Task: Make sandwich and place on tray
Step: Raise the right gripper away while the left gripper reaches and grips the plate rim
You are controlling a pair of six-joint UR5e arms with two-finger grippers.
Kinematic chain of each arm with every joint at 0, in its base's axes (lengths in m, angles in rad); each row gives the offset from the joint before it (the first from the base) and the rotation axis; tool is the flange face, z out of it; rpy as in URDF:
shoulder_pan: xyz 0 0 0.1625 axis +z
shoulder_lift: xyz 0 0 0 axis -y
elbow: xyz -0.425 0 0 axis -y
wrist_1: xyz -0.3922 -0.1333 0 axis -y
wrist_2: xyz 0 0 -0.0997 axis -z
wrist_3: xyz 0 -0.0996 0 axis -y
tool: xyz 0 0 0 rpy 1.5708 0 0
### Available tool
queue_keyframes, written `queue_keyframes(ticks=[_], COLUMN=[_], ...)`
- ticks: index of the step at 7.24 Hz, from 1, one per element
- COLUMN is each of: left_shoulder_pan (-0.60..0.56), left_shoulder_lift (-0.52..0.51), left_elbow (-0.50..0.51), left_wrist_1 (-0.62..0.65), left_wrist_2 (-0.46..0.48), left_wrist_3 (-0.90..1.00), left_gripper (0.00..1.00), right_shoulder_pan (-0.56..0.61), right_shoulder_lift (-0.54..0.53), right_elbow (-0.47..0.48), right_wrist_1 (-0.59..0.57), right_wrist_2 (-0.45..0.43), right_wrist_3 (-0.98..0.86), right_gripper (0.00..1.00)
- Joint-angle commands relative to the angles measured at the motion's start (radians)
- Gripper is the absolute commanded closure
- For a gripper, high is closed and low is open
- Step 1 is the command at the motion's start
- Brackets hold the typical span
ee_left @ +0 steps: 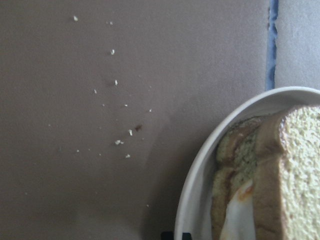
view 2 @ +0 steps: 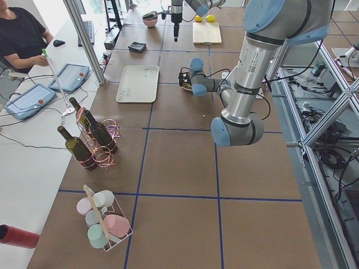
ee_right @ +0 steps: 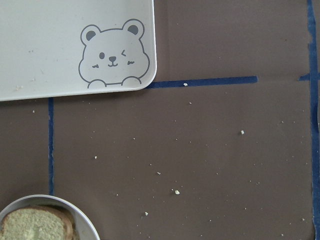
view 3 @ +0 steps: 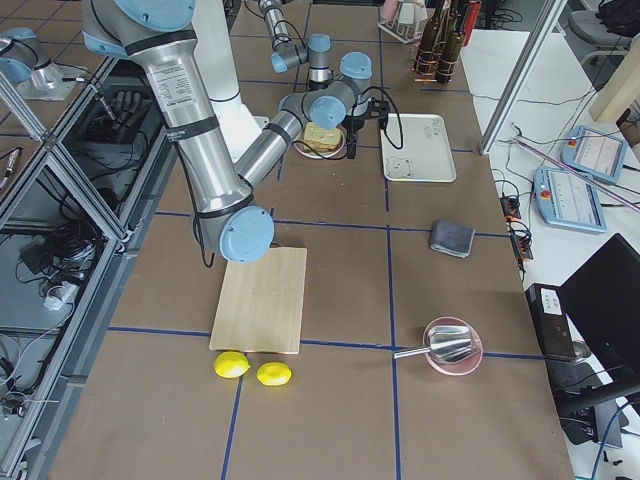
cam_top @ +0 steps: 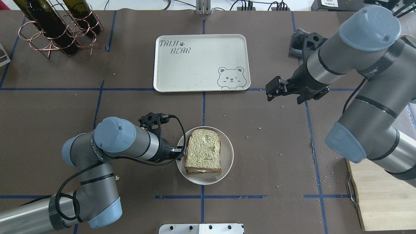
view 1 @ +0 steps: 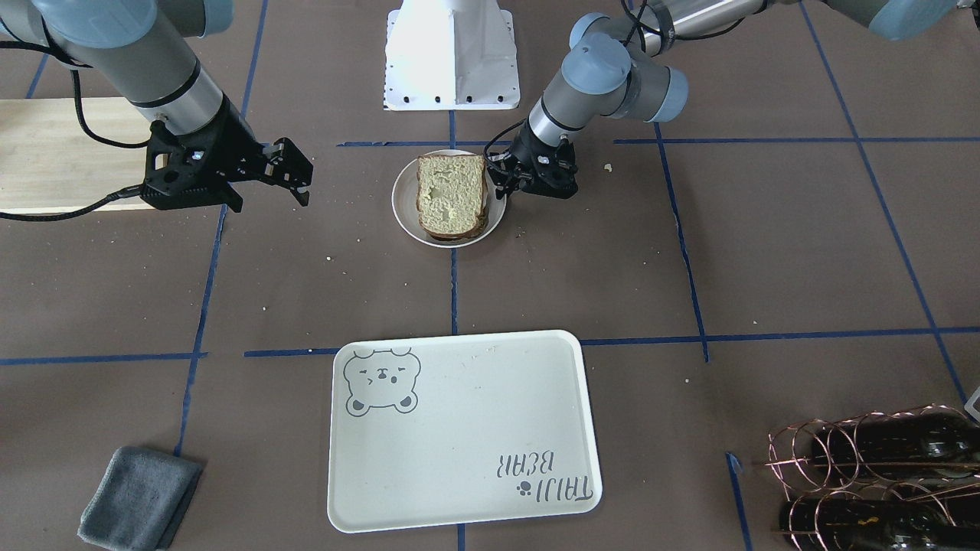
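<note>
The sandwich (cam_top: 203, 154), two bread slices with white egg between them, lies on a small round white plate (cam_top: 227, 162). It also shows in the front view (view 1: 452, 193) and in the left wrist view (ee_left: 280, 180), with egg at its edge. My left gripper (cam_top: 179, 153) is low at the plate's left rim. Its fingertips (ee_left: 167, 235) show close together at the rim (ee_left: 192, 200), as if shut on it. My right gripper (cam_top: 271, 90) is open and empty, hovering right of the cream bear tray (cam_top: 201, 61), which has nothing on it (view 1: 459, 428) (ee_right: 60, 45).
A copper rack with wine bottles (cam_top: 55, 29) stands at the far left. A wooden cutting board (cam_top: 383, 195) lies near right under my right arm. A grey cloth (view 1: 138, 497) lies beyond the tray's right side. Crumbs dot the brown mat.
</note>
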Motion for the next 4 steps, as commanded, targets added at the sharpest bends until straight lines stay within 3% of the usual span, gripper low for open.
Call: queue_keyframes(ticks=[1, 2, 4], left_shoulder_pan=[-0.011, -0.049, -0.148], left_shoulder_lift=[0.002, -0.003, -0.024], left_elbow=[-0.027, -0.044, -0.043], left_wrist_1=[-0.010, -0.010, -0.007], left_wrist_2=[-0.008, -0.022, -0.181], left_wrist_3=[-0.003, -0.048, -0.171], left_gripper=[1.00, 1.00, 1.00], right_shoulder_pan=[0.041, 0.070, 0.183], right_shoulder_lift=[-0.034, -0.074, -0.094], right_elbow=[-0.007, -0.015, -0.046], right_wrist_1=[-0.003, -0.006, -0.160], right_wrist_2=[0.000, 0.000, -0.002], right_wrist_3=[-0.094, -0.209, -0.510], right_gripper=[0.00, 0.00, 0.00])
